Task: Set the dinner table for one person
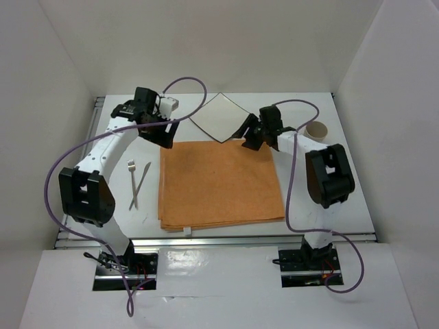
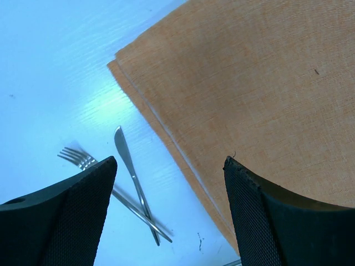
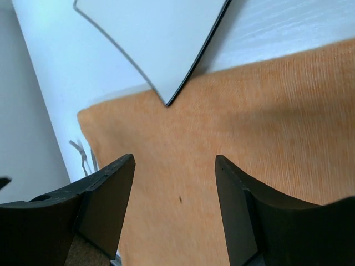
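An orange cloth mat (image 1: 219, 181) lies flat in the middle of the white dinner table (image 1: 343, 192). A square white plate with a dark rim (image 1: 218, 116) sits just behind it, one corner over the mat's far edge; the right wrist view shows it too (image 3: 161, 39). A fork (image 1: 132, 179) and a knife (image 1: 142, 179) lie crossed left of the mat, also in the left wrist view (image 2: 83, 160) (image 2: 130, 172). My left gripper (image 1: 167, 137) is open and empty above the mat's far left corner. My right gripper (image 1: 248, 140) is open and empty over the mat's far edge, beside the plate.
A tan paper cup (image 1: 317, 130) stands at the far right, behind the right arm. Metal rails (image 1: 219, 240) run along the table's near edge. White walls close in the back and both sides. Purple cables loop over both arms.
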Robot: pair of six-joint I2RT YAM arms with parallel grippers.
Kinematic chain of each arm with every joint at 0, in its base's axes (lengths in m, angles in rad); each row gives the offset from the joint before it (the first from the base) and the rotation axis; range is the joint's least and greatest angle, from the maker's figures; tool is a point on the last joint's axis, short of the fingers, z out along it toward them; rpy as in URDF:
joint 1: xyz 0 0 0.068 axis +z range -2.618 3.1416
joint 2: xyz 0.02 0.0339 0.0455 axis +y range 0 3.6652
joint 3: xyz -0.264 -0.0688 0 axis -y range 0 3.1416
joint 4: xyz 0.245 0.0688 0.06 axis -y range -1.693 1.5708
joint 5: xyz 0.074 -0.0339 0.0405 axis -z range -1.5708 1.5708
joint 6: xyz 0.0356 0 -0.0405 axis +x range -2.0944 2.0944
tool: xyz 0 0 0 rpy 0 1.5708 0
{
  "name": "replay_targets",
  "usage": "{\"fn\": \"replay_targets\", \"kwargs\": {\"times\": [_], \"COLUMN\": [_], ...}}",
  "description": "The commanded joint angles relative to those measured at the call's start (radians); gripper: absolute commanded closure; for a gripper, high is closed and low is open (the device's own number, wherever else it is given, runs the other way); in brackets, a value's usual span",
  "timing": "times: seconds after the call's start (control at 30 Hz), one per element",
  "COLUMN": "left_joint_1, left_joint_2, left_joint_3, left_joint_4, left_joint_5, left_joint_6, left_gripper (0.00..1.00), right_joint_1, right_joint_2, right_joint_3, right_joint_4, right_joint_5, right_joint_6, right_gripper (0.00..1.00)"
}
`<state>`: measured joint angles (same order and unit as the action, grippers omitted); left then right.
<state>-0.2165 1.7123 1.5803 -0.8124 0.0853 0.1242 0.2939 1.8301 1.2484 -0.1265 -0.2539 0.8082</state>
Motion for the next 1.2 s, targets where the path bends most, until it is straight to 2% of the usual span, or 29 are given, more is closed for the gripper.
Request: {"fn": "replay_targets", "kwargs": {"times": [0.0, 0.1, 0.17, 0.4, 0.5, 0.6, 0.77, 0.9, 1.0, 1.17], "left_joint_1": [0.038, 0.084, 0.118, 0.207, 0.22, 0.239, 0.258, 0.258, 0.258, 0.267], "left_joint_2": [-0.06, -0.094, -0.105, -0.105, -0.095, -0.074, -0.03, -0.008, 0.001, 0.001], "left_joint_3": [-0.012, -0.04, -0.04, -0.049, -0.049, -0.059, 0.0, 0.009, 0.009, 0.018], "left_joint_4": [-0.045, -0.045, -0.045, -0.065, -0.065, -0.065, -0.077, -0.087, -0.087, -0.087], "left_joint_5": [0.05, 0.05, 0.05, 0.077, 0.077, 0.077, 0.099, 0.113, 0.113, 0.122], "left_joint_6": [-0.008, 0.015, 0.015, 0.015, 0.015, 0.025, 0.016, 0.015, 0.015, 0.015], "left_gripper": [0.16, 0.16, 0.16, 0.16, 0.16, 0.16, 0.16, 0.16, 0.16, 0.16], "right_joint_1": [-0.009, -0.009, -0.019, -0.05, -0.059, -0.071, -0.084, -0.084, -0.084, -0.084], "right_joint_2": [0.11, 0.205, 0.254, 0.348, 0.307, 0.287, 0.412, 0.463, 0.498, 0.544], "right_joint_3": [0.052, 0.134, 0.146, 0.19, 0.19, 0.149, 0.233, 0.252, 0.284, 0.295], "right_joint_4": [0.172, 0.174, 0.244, 0.307, 0.248, 0.297, 0.323, 0.35, 0.286, 0.297], "right_joint_5": [-0.024, -0.015, -0.015, -0.076, -0.058, -0.057, -0.143, -0.143, -0.133, -0.11], "right_joint_6": [0.126, 0.126, 0.117, 0.097, 0.097, 0.132, 0.223, 0.256, 0.269, 0.289], "right_gripper": [0.32, 0.32, 0.32, 0.41, 0.42, 0.42, 0.42, 0.42, 0.42, 0.43]}}
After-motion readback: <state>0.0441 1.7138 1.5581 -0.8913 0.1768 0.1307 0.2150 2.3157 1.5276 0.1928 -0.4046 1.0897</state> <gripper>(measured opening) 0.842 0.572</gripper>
